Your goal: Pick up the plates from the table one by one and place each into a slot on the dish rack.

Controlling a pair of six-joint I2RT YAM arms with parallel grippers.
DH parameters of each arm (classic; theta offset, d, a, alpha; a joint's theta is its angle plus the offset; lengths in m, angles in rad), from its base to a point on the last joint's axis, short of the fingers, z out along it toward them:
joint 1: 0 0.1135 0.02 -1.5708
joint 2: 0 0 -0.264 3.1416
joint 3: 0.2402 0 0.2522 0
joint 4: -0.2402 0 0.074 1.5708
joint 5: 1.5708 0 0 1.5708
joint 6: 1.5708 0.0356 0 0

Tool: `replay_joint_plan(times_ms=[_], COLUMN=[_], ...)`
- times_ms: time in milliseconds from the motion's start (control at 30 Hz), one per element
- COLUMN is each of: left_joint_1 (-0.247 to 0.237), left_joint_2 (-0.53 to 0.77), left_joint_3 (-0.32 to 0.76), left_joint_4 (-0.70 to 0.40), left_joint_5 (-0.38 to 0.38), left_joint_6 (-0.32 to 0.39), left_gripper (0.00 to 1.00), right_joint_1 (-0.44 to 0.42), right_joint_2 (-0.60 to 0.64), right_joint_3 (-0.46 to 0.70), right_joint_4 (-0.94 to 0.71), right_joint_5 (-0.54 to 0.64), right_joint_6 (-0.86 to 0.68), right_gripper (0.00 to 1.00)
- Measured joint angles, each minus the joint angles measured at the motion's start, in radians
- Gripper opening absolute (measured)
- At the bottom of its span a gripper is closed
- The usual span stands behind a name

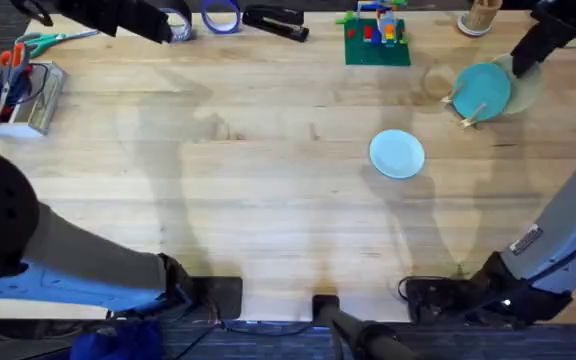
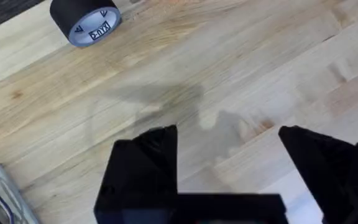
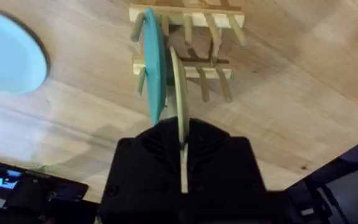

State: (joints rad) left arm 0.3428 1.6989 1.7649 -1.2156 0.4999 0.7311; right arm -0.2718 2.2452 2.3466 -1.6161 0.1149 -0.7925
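My right gripper [image 1: 524,60] [image 3: 182,130] is shut on the rim of the pale cream-yellow plate [image 1: 526,88] [image 3: 179,87], which stands on edge over the dish rack [image 1: 465,110] [image 3: 194,18] at the far right. The cream plate is between the rack's pegs, right beside a darker teal plate [image 1: 482,90] [image 3: 153,62] that stands upright in the rack. The light blue plate [image 1: 397,154] [image 3: 8,53] lies flat on the table [image 1: 268,190], nearer than the rack. My left gripper [image 1: 163,28] [image 2: 229,149] hangs open over bare wood at the far left.
Along the far edge are a green baseplate with bricks [image 1: 377,42], a blue tape roll [image 1: 220,14], a black stapler [image 1: 273,20], a grey tape roll [image 2: 86,22], scissors [image 1: 43,41] and a cup of sticks [image 1: 483,14]. A tray with orange-handled scissors and a black cable sits at the left.
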Motion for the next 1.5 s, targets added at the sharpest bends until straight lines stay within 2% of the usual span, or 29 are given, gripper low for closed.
replay_joint_plan(times_ms=[200, 467, 1300, 1433, 1500], left_joint_1=[0.0, 0.0, 0.0, 0.0, 0.0], left_joint_2=[0.0, 0.0, 0.0, 0.0, 0.0], left_joint_3=[0.0, 0.0, 0.0, 0.0, 0.0], left_joint_4=[0.0, 0.0, 0.0, 0.0, 0.0], left_joint_5=[0.0, 0.0, 0.0, 0.0, 0.0], left_joint_6=[0.0, 0.0, 0.0, 0.0, 0.0], left_gripper=[0.993, 0.993, 0.993, 0.993, 0.994], right_joint_1=[0.0, 0.0, 0.0, 0.0, 0.0], right_joint_2=[0.0, 0.0, -0.001, -0.029, -0.103], right_joint_3=[0.0, 0.0, 0.0, -0.001, -0.001], right_joint_4=[0.004, 0.004, 0.005, 0.005, 0.005], right_joint_5=[0.0, -0.001, -0.001, -0.001, -0.001], right_joint_6=[0.0, 0.003, 0.003, 0.003, 0.004], right_gripper=[0.069, 0.131, 0.137, 0.204, 0.251])
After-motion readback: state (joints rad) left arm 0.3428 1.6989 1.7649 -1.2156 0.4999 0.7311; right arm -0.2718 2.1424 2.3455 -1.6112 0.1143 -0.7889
